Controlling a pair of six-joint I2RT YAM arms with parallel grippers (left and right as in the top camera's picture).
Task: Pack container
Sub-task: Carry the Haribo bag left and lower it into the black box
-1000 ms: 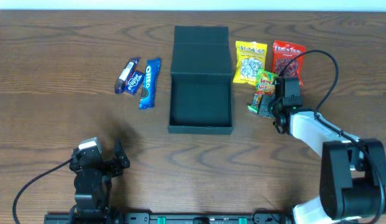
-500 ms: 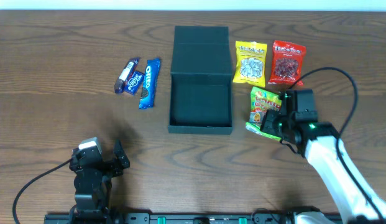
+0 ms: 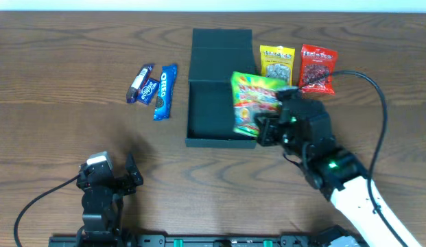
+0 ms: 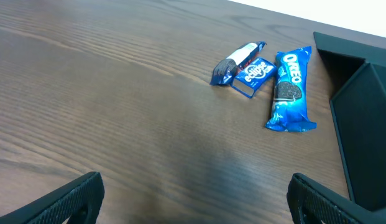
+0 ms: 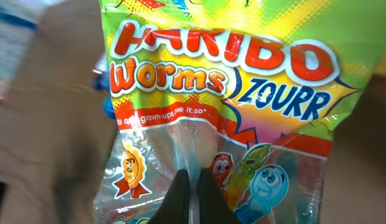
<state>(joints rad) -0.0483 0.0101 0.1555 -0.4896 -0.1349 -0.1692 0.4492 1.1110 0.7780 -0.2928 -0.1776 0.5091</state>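
The dark teal container stands open at the table's middle, its flap lid folded back. My right gripper is shut on a green Haribo Worms bag and holds it in the air over the container's right wall. The bag fills the right wrist view. My left gripper is open and empty near the front left, low over bare wood. The container's edge shows at the right of the left wrist view.
An Oreo pack and two small blue snack packets lie left of the container; they also show in the left wrist view. A yellow bag and a red bag lie right of the lid.
My right gripper has lifted the Haribo bag off the table at the container's right and carried it left and up, over the container's right side. The left arm has not moved.
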